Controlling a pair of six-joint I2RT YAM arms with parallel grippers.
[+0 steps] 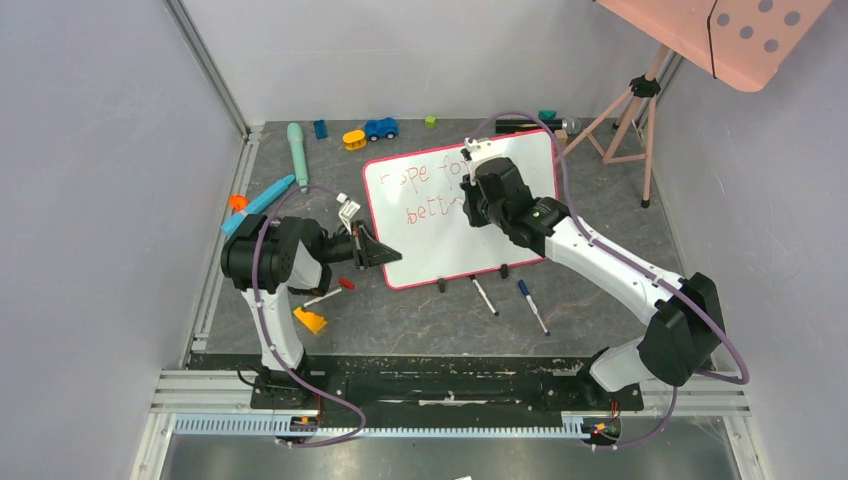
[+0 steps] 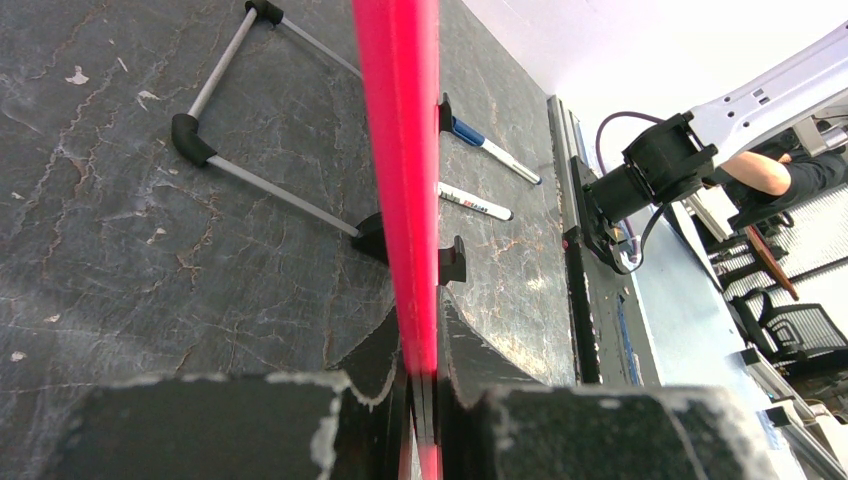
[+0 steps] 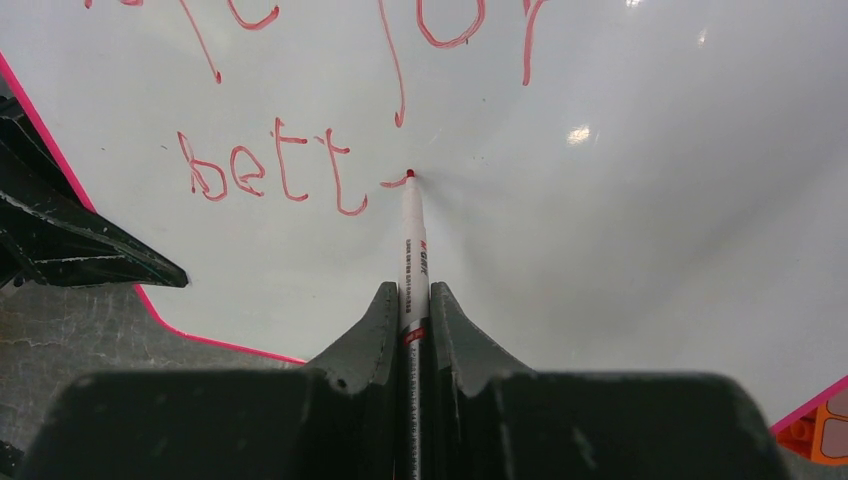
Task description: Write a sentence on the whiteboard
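1. Standing near the middle of the dark table (image 1: 600, 300) in the top view, the whiteboard (image 1: 440, 245) is propped on small black feet, turned a little so that its left edge faces the left arm.
2. From the same camera, the sentence (image 1: 428, 190) is unfinished. Its red letters run in two lines, roughly "hope fo" above "bett", and the right gripper (image 1: 470, 203) hangs over the board just right of them, hiding whatever follows.
3. Also from above, the left gripper (image 1: 378, 252) sits at the board's lower left edge. A black-capped marker (image 1: 485, 297) and a blue-capped marker (image 1: 533, 306) lie on the table just in front of the board, and a blue toy car (image 1: 381, 128) lies behind it.
4. In the left wrist view, the board's red-pink frame (image 2: 400, 150) runs straight between the left gripper's fingers (image 2: 375, 350), which are pressed closed on it from both sides.
5. In that view, one black foot (image 2: 452, 262) stands on the table beside the frame, with the two loose markers lying beyond it.
6. In the right wrist view, the right gripper's fingers (image 3: 375, 330) are clamped tight on a red marker (image 3: 413, 240). Its tip touches the white surface just right of "bett", at the end of a short red stroke.
7. At the left of that view, the left gripper's dark fingers overlap the board's pink edge.
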